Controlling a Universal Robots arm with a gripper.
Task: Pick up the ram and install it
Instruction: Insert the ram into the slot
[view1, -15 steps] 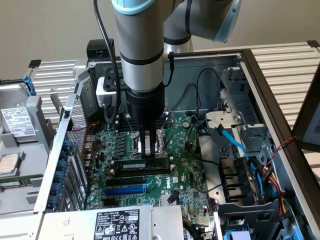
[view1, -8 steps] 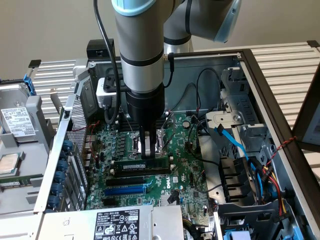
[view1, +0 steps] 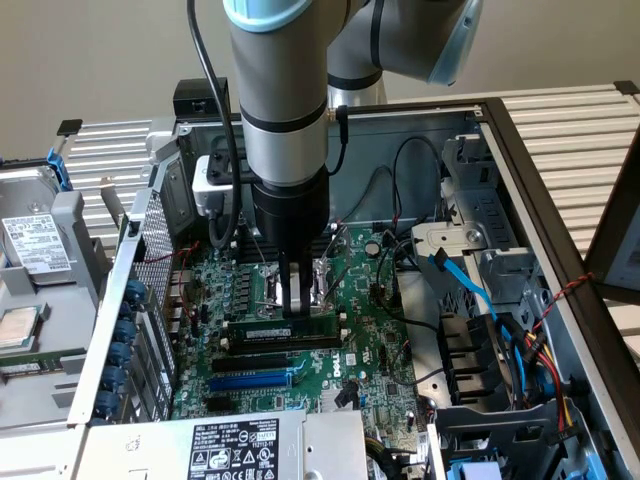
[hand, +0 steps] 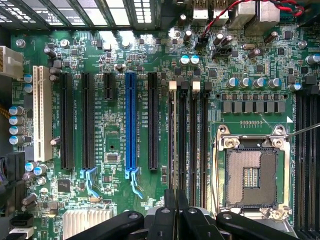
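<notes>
Jaws are nearly closed, pinching the top edge of the ram (view1: 290, 333) at about mid-length. The gripper (view1: 293, 305) hangs straight down from the arm (view1: 280, 100) into the open case (view1: 500, 130).

The ram stands on its long edge on the board (view1: 365, 350), chips facing the exterior camera. It runs from the exterior view's left to its right, along the memory slots. I cannot tell whether it is fully seated or only resting in its slot.

In the exterior view, an empty black slot (view1: 255, 357) lies just beside the ram at 6 o'clock. The blue slot (view1: 250, 380) lies farther out on the same line. A white-labelled metal box (view1: 240, 445) sits beyond these, at the case edge. A blue cable (view1: 470, 285) runs at about 3 o'clock from the gripper, well apart from it.

In the wrist view, the gripper (hand: 176, 220) is over the four memory slots (hand: 187, 140), its fingers (hand: 165, 217) pressed close together. The bare socket (hand: 250, 175) sits just beside those slots. The blue slot (hand: 131, 120) is on their other side, with one black slot between.
</notes>
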